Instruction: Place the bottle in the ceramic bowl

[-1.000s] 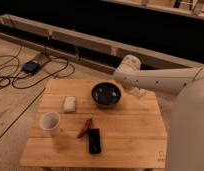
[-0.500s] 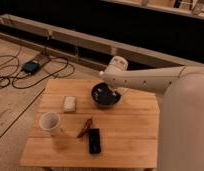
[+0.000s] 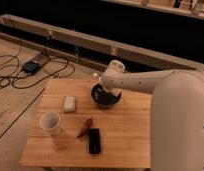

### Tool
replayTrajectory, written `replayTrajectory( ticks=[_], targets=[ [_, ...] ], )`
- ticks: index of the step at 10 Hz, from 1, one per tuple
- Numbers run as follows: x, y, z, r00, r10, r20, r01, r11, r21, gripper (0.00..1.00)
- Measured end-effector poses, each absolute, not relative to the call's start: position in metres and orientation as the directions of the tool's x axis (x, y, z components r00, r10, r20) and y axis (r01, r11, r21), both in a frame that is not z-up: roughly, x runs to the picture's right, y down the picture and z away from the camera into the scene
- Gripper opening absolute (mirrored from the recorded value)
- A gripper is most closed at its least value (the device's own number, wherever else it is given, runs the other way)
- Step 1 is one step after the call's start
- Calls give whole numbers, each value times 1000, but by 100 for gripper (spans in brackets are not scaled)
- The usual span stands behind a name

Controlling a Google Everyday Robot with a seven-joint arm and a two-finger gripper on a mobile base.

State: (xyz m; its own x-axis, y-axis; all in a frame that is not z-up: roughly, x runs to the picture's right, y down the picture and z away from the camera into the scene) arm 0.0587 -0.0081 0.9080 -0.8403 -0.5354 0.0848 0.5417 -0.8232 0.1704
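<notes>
The dark blue-black ceramic bowl (image 3: 104, 97) sits at the back middle of the wooden table (image 3: 120, 130). My white arm reaches in from the right, and its wrist (image 3: 115, 77) hangs over the bowl's far rim. My gripper (image 3: 108, 91) points down toward the bowl, mostly hidden by the wrist. The bottle does not show; the wrist and gripper cover part of the bowl's inside.
A small white rectangular block (image 3: 69, 103) lies left of the bowl. A white cup (image 3: 50, 122) stands front left. A red object (image 3: 85, 127) and a black flat object (image 3: 94, 141) lie at the front middle. Cables and a box (image 3: 31, 66) lie on the floor.
My arm has swung left, from beside the bowl's right edge to over the bowl, and the gripper has come down toward it. Nothing else on the table has moved.
</notes>
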Motion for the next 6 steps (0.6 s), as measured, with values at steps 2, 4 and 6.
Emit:
replayTrajectory(
  ticks=[2, 4, 6],
  targets=[
    [48, -6, 923, -847, -530, 47, 528, -826, 197, 38],
    [38, -1, 932, -847, -531, 20, 522, -823, 225, 55],
    [31, 11, 941, -846, -533, 6, 516, -816, 260, 63]
  ],
)
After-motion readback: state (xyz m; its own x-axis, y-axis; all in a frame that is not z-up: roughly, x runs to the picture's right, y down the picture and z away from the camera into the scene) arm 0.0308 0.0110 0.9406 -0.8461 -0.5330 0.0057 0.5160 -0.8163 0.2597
